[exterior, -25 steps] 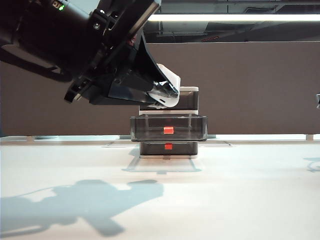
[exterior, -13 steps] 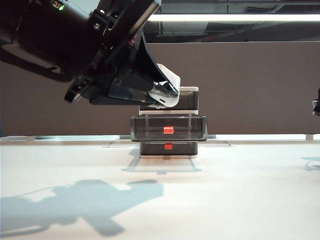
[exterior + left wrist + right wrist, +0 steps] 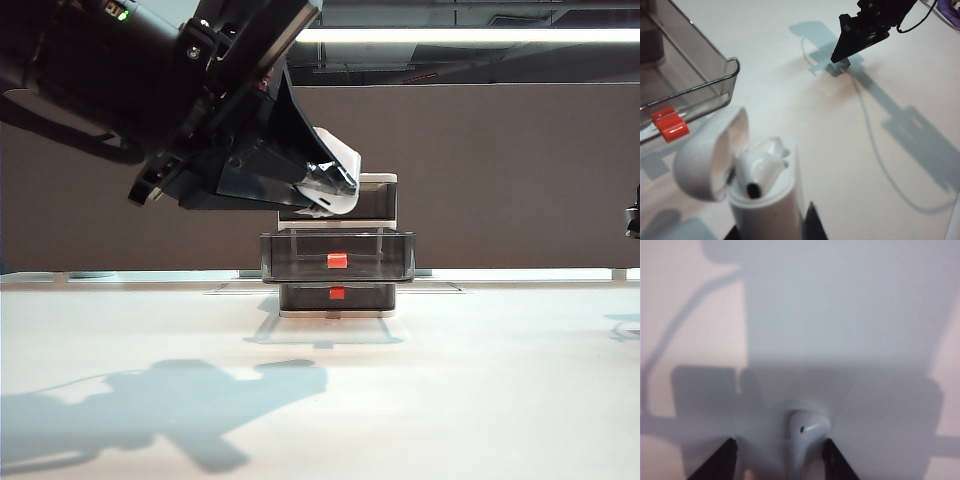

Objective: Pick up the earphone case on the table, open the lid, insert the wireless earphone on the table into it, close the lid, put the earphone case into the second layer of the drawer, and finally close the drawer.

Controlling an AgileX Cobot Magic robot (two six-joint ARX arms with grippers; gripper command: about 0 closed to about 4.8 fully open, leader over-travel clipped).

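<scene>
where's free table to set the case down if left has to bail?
Bare table lies in front of the drawer and rightward. Crowded: above the pulled-out second layer, where the left gripper holds the earphone case, and by the right gripper over the earphone.

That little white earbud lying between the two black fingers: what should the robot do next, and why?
Probably close the right gripper on the earphone: it lies on the table between open fingers, ungripped, while the left gripper holds the earphone case with its lid open.
</scene>
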